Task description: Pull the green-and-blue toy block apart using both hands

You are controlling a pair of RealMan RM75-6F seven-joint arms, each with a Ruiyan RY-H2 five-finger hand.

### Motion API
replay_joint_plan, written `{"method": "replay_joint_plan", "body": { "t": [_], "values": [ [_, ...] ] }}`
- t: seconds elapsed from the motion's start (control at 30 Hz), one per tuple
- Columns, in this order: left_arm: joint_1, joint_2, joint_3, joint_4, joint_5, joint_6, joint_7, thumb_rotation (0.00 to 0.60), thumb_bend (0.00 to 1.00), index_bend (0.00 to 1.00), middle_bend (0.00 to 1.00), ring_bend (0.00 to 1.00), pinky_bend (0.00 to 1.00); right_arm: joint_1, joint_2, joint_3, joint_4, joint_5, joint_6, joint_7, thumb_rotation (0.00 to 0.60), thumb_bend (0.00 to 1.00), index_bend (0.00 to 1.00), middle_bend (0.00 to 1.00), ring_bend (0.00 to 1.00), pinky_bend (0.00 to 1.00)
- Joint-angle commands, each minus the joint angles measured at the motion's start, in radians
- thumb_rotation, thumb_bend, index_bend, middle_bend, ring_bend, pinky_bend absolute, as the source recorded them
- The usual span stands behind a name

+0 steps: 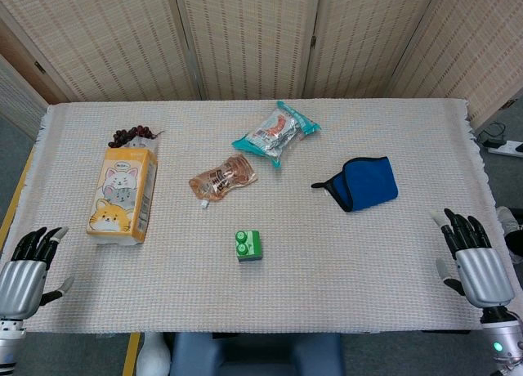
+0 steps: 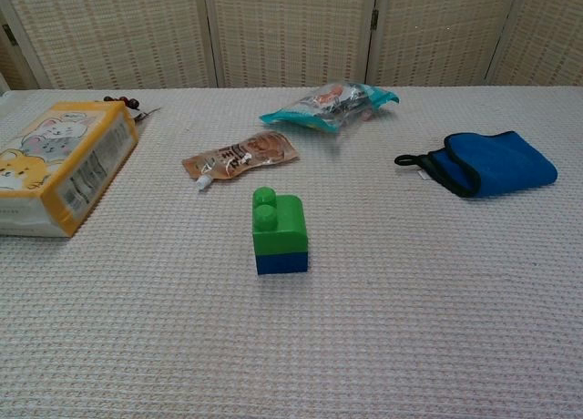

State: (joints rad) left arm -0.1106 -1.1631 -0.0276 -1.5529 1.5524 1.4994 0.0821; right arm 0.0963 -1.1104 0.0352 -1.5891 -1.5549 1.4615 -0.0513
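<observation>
Near the middle of the cloth-covered tabletop, slightly toward the near edge, stands the green-and-blue toy block. It sits upright, a green piece stacked on a blue base; the two studs on its top line up roughly near to far, on the left half of the green piece. The left hand hovers at the near left corner, the right hand at the near right corner. Both hold nothing, their dark fingers extended and slightly apart, pointing away from the robot. The block lies between the two hands, well apart from each.

Only the head view shows the hands; the chest view shows none of them, but reveals the block's blue lower layer, hardly visible from above. Farther back lie a yellow cat-print carton, a brown pouch, a teal snack packet and a blue cloth.
</observation>
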Motion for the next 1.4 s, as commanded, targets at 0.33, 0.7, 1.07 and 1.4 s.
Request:
{"method": "replay_joint_plan", "body": {
  "t": [0.33, 0.7, 1.07, 1.4],
  "values": [
    [-0.024, -0.013, 0.05, -0.034, 0.12, -0.008, 0.007, 0.6, 0.27, 0.11, 0.17, 0.11, 0.21, -0.014, 0.02, -0.018, -0.01, -0.044, 0.034, 0.03, 0.6, 0.5, 0.0, 0.0, 0.0, 0.0],
    [-0.158, -0.05, 0.067, -0.288, 0.195, -0.234, 0.168, 0.6, 0.27, 0.19, 0.25, 0.11, 0.09, -0.004, 0.014, -0.026, -0.017, -0.058, 0.014, 0.022, 0.6, 0.5, 0.0, 0.0, 0.0, 0.0],
    [-0.301, -0.209, -0.06, -0.375, -0.022, -0.42, 0.207, 0.6, 0.26, 0.17, 0.32, 0.1, 0.0, 0.013, 0.046, -0.003, -0.006, -0.03, 0.0, 0.131, 0.6, 0.5, 0.0, 0.0, 0.0, 0.0],
    [-0.408, -0.413, -0.141, -0.23, -0.174, -0.466, 0.322, 0.6, 0.26, 0.14, 0.3, 0.08, 0.0, 0.03, 0.042, -0.003, 0.009, -0.011, -0.038, 0.145, 0.6, 0.5, 0.0, 0.0, 0.0, 0.0]
  ]
}}
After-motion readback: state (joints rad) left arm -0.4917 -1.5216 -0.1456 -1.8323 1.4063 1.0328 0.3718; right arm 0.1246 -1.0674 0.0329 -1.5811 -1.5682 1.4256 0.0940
